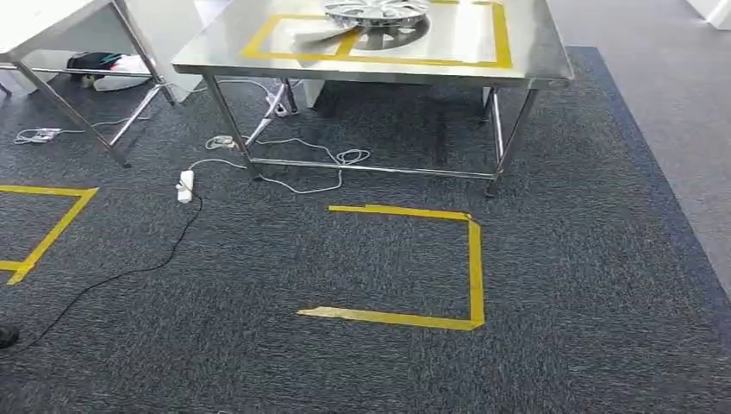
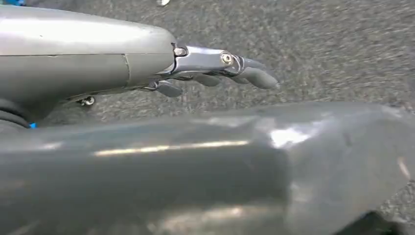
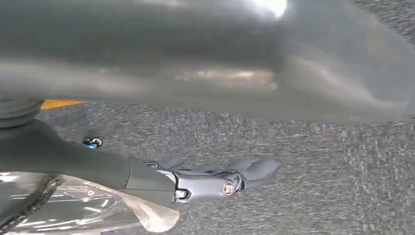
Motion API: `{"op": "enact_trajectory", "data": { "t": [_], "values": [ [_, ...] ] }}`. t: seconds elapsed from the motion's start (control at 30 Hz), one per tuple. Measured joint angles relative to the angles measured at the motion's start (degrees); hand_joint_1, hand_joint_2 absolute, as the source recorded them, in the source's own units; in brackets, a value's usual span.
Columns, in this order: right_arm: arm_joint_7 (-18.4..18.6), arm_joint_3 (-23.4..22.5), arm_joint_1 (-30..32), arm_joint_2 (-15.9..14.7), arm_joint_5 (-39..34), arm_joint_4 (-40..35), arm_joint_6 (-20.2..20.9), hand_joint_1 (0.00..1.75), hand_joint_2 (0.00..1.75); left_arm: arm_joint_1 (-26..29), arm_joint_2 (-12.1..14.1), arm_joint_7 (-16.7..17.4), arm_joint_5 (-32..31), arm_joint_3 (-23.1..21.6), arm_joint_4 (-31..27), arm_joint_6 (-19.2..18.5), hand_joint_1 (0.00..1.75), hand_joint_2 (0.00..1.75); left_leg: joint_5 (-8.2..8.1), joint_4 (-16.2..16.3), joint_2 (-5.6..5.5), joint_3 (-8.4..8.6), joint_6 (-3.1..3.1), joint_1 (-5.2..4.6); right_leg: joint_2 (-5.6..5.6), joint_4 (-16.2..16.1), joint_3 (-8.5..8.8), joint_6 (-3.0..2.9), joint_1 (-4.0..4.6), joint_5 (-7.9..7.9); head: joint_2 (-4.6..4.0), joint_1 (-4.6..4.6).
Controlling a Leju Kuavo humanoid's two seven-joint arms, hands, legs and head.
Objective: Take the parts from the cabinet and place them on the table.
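Over on the left, a second table (image 1: 34,26) is cutting into the corner, its splayed legs standing on the dark carpet (image 1: 586,285), and a yellow floor outline (image 1: 52,228) is running off the left edge. Just to its right, one white power strip (image 1: 184,185) is lying with a black cable (image 1: 129,272) trailing toward the near left, while thin white cords are looping around the legs of the steel table (image 1: 534,52). That makes two tables in all. On the steel top, two taped yellow boxes (image 1: 500,39) are sitting side by side, and one silver wheel cover (image 1: 377,12), the only part I can count, is resting at the far side, overlapping the tape line between them. In front of the table, a three-sided yellow floor mark (image 1: 474,267) is lying on open carpet, well apart from the table legs. Farther right, the carpet edge is meeting a lighter grey floor (image 1: 672,103). The left hand (image 2: 215,68) is hanging over the carpet with its fingers stretched out, holding nothing. The right hand (image 3: 220,178) is likewise reaching out straight with nothing between its fingers; a crinkled clear plastic sheet (image 3: 73,208) is showing beside its wrist.
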Motion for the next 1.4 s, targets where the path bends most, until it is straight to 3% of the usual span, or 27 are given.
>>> {"op": "enact_trajectory", "data": {
  "t": [0.03, 0.07, 0.1, 0.17, 0.2, 0.23, 0.33, 0.57, 1.1, 1.13, 1.2, 1.23, 1.27, 1.3, 1.37, 1.4],
  "values": [
    [0.0, 0.0, 0.0, 0.0, 0.0, 0.0, 0.0, 0.0, 0.0, -0.1, 0.0, 0.1, 0.0, 0.1, 0.0, 0.0, 0.0, 0.0, -0.04, -4.7, -0.09, 2.55, 0.26, 0.01, -0.02, 0.3, 0.35, 0.24, 0.0, -0.07, 0.0, 0.0],
    [-0.1, -0.1, -0.1, 0.0, 0.0, 0.0, 0.0, 0.0, 0.0, -0.1, 0.0, 0.2, 0.0, 0.3, -0.1, 0.0, 0.0, 0.0, -0.8, -5.9, -0.25, 3.64, 0.64, -0.23, 0.01, 0.6, -0.82, 0.65, 0.25, -0.04, 0.0, -0.04],
    [-0.1, -0.2, -0.2, 0.0, 0.1, 0.0, 0.0, 0.0, 0.0, -0.1, 0.0, 0.2, 0.0, 0.4, -0.1, 0.0, 0.0, 0.0, -0.67, -6.0, -0.29, 3.21, 1.14, -0.32, 0.0, 0.7, -0.56, 1.16, 0.26, 0.18, 0.0, 0.07],
    [-0.2, -0.4, -0.2, 0.0, 0.2, 0.0, -0.1, 0.0, 0.0, -0.1, -0.1, 0.2, 0.0, 0.4, -0.2, -0.1, 0.0, 0.0, -0.69, -6.7, -0.34, 2.89, 1.68, -0.21, -0.01, 1.0, -0.59, 1.53, 0.34, -0.16, 0.0, -0.02],
    [-0.3, -0.4, -0.2, 0.0, 0.2, 0.0, -0.1, 0.0, 0.0, 0.0, -0.2, 0.2, 0.0, 0.4, -0.3, -0.1, 0.0, 0.0, -0.62, -6.6, -0.32, 2.71, 1.57, -0.29, 0.11, 0.9, -0.87, 0.28, 0.32, 0.37, 0.0, 0.11],
    [-0.3, -0.4, -0.2, 0.0, 0.3, 0.0, -0.2, 0.0, 0.0, 0.1, -0.3, 0.2, 0.0, 0.5, -0.3, -0.1, 0.0, 0.0, -0.57, -6.6, -0.32, 2.66, 1.65, -0.37, 0.03, 0.8, -1.37, 0.04, 0.32, 0.24, 0.0, 0.15],
    [-0.3, -0.6, -0.3, 0.0, 0.5, 0.0, -0.5, 0.0, 0.0, 0.1, -0.6, 0.2, 0.0, 0.8, -0.5, -0.3, 0.0, 0.0, -0.52, -6.6, -0.27, 2.6, 2.07, -0.58, 0.13, 0.5, -1.47, 0.37, 0.15, 0.61, 0.0, 0.11],
    [-0.4, -1.2, -0.5, 0.0, 1.2, 0.1, -0.7, 0.0, 0.0, 0.1, -0.6, 0.2, 0.0, 1.3, -0.9, -0.3, 0.0, 0.0, -0.18, -6.5, -0.25, 2.21, 2.65, -0.98, 0.12, 0.4, -1.86, 1.84, -0.26, 1.19, 0.0, 0.09],
    [-0.9, -2.5, -0.8, 0.0, 3.7, 0.4, -1.0, 0.0, 0.0, 0.1, -0.5, 0.5, -0.9, 2.3, -1.2, -0.7, 0.0, 0.0, 0.12, -6.5, -0.25, 2.04, 2.48, -0.86, 0.11, 0.7, -2.27, 1.93, -0.15, 1.25, 0.0, 0.07],
    [-0.9, -2.7, -0.9, 0.0, 4.2, 0.4, -1.1, 0.0, 0.0, 0.1, -0.5, 0.5, -1.2, 2.3, -1.2, -0.8, 0.0, 0.0, 0.08, -6.4, -0.26, 2.03, 2.55, -0.93, 0.11, 0.6, -2.26, 1.99, -0.22, 1.36, 0.0, 0.07],
    [-0.9, -2.8, -0.9, 0.2, 5.1, 0.4, -1.4, 0.0, 0.0, 0.1, -0.4, 0.5, -1.5, 2.3, -1.3, -0.8, 0.0, 0.0, 0.54, -7.0, -0.37, 1.89, 3.54, -1.18, -0.19, -0.1, -1.31, 2.85, -0.35, 1.97, 0.0, -0.08],
    [-0.9, -2.8, -1.0, 0.2, 5.6, 0.4, -1.6, 0.0, 0.0, 0.0, -0.4, 0.5, -1.6, 2.3, -1.3, -0.8, 0.0, 0.0, 1.44, -8.4, -0.41, 2.48, 3.81, -0.37, -0.09, 0.2, -1.65, 2.86, -0.37, 1.4, 0.0, 0.04],
    [-1.0, -2.8, -0.9, 0.2, 6.0, 0.4, -1.7, 0.0, 0.0, 0.0, -0.4, 0.5, -1.8, 2.3, -1.3, -0.8, 0.0, 0.0, 1.8, -8.9, -0.56, 2.5, 3.95, -0.46, 0.25, 1.1, -2.32, 2.84, -0.31, 0.22, 0.0, 0.13],
    [-0.9, -2.8, -1.0, 0.2, 6.4, 0.4, -1.8, 0.0, 0.0, -0.1, -0.4, 0.6, -1.8, 2.4, -1.3, -0.9, 0.0, 0.0, 2.06, -8.9, -0.67, 2.13, 4.22, -0.39, 0.61, 4.9, -4.18, 2.82, -0.34, -2.37, 0.0, 0.24],
    [-0.9, -2.8, -1.0, 0.2, 7.3, 0.5, -1.8, 0.0, 0.0, -0.1, -0.4, 1.1, -1.8, 2.7, -1.3, -1.7, 0.0, 0.0, 2.17, -8.8, -1.02, 1.62, 4.06, -0.38, 0.76, 14.8, -8.93, 3.18, -0.61, -6.61, 0.0, 0.17],
    [-0.8, -2.9, -1.0, 0.2, 7.5, 0.5, -1.8, 0.0, 0.0, 0.0, -0.4, 1.4, -1.8, 2.8, -1.3, -1.9, 0.0, 0.0, 2.28, -8.7, -1.34, 1.43, 3.88, -0.32, 0.76, 17.9, -10.46, 3.39, -0.73, -7.2, 0.0, 0.15]
  ]
}}
